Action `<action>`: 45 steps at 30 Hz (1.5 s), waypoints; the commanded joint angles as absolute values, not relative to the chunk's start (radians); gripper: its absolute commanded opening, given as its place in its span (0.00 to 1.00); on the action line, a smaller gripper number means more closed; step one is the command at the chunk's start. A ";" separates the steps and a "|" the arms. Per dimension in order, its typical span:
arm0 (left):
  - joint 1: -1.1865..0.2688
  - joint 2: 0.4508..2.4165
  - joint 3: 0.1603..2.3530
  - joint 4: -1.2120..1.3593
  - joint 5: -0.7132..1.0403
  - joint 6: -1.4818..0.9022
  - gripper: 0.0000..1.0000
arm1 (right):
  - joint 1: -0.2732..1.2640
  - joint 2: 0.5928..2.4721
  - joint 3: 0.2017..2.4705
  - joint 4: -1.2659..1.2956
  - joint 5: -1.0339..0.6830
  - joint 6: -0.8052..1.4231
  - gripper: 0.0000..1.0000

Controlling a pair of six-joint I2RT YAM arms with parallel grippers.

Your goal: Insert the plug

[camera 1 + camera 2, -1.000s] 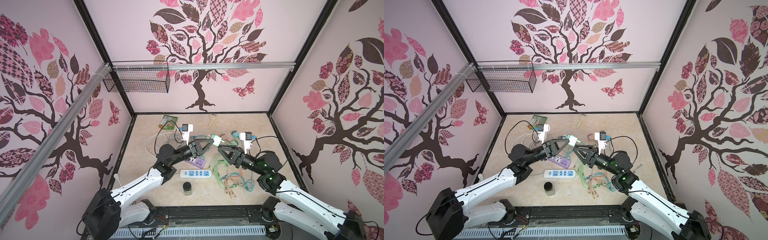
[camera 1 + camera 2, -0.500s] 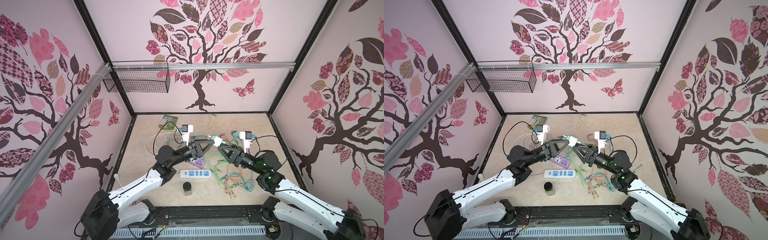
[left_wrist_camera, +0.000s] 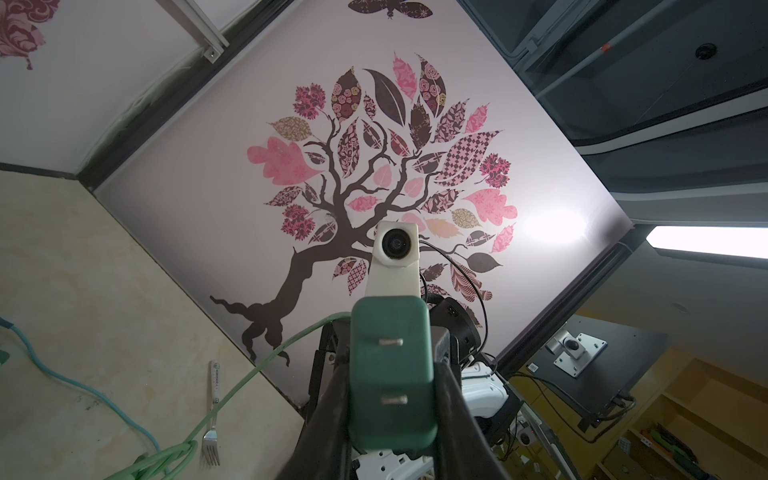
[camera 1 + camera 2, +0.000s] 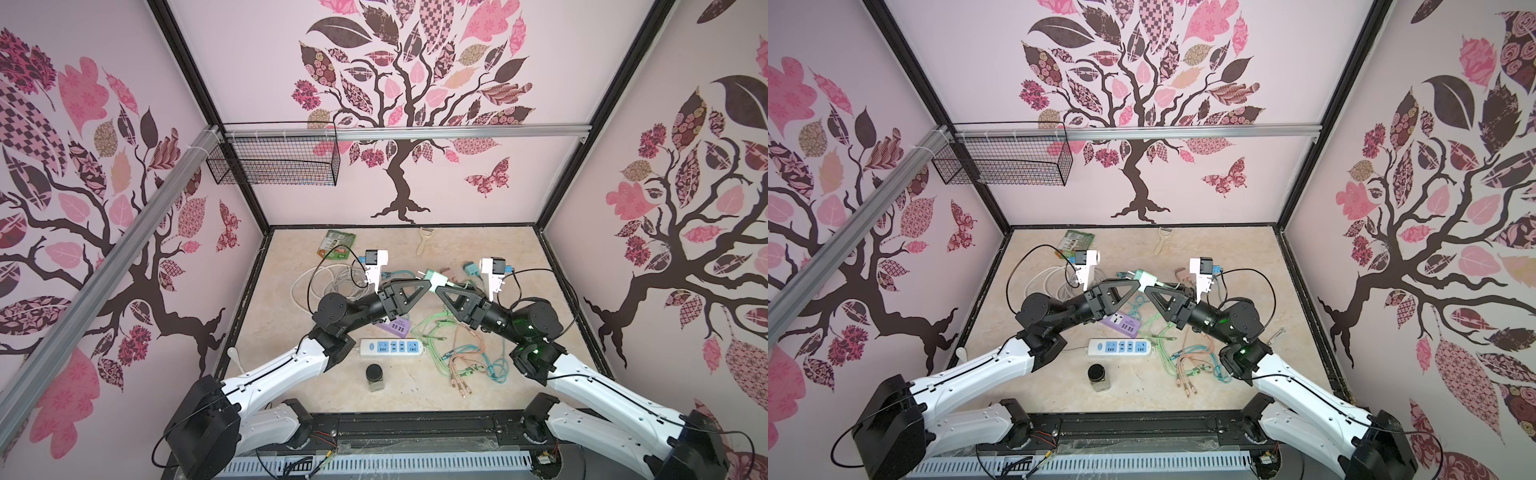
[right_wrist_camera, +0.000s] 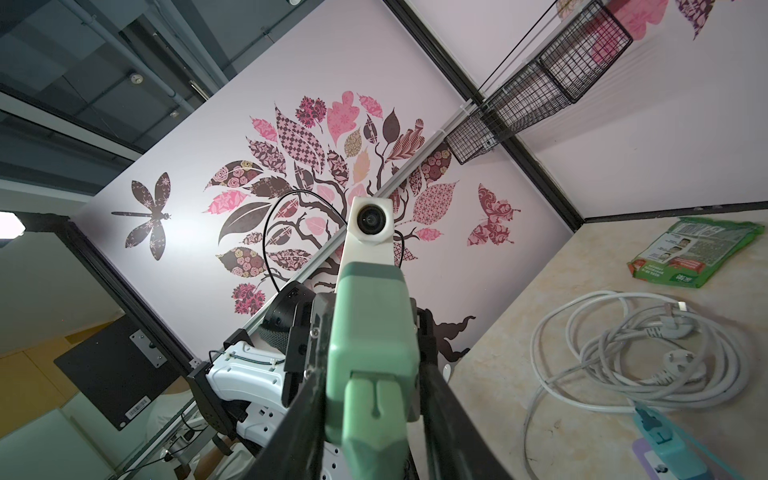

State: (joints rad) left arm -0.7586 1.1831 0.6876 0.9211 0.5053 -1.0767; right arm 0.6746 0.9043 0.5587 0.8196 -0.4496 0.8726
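Observation:
The plug [image 4: 434, 277] is a green charger block with two metal prongs, held up in the air over the middle of the table [image 4: 490, 249]. My left gripper [image 3: 392, 368] is shut on its sides, and the left wrist view looks onto the pronged face [image 3: 390, 374]. My right gripper [image 5: 372, 376] comes from the opposite side, its fingers [image 5: 430, 374] part open around the same block [image 5: 370, 324]. A pale green cable connector [image 5: 372, 407] sits in that end. In both top views the two grippers [image 4: 1138, 283] [image 4: 1147, 289] meet tip to tip. Below lie a white power strip [image 4: 392, 347] and a purple one [image 4: 397, 326].
Tangled green and orange cables [image 4: 457, 353] lie right of the strips, and a dark-lidded jar [image 4: 375, 377] stands near the front. A coiled white cord [image 4: 320, 282], a green packet [image 4: 338, 244], a peeler [image 4: 424, 239] and a teal adapter [image 4: 470, 269] lie behind. A wire basket [image 4: 274, 160] hangs on the wall.
My right gripper's jaws have drawn in a little around the green plug, not yet closed on it. Both arms stay almost where they were, and the left grip is unchanged.

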 commanded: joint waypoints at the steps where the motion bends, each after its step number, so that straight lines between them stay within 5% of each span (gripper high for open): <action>1: -0.772 1.189 0.661 0.962 0.525 -1.059 0.00 | 0.673 0.910 0.615 0.870 -0.466 0.884 0.39; 13: -0.782 1.198 0.658 0.973 0.526 -1.051 0.00 | 0.672 0.920 0.627 0.890 -0.468 0.894 0.40; 25: -0.787 1.178 0.637 0.908 0.503 -1.034 0.01 | 0.672 0.892 0.627 0.808 -0.444 0.842 0.28; 33: -0.786 1.042 0.606 0.633 0.408 -0.928 0.34 | 0.672 0.842 0.644 0.601 -0.401 0.736 0.22; 45: -0.758 0.784 0.554 0.208 0.261 -0.824 0.54 | 0.673 0.901 0.826 0.186 -0.350 0.507 0.19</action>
State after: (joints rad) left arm -0.7746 0.8345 0.5919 0.3660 0.3206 -0.8692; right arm 0.6762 0.8776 0.7448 0.3138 -0.3740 0.6052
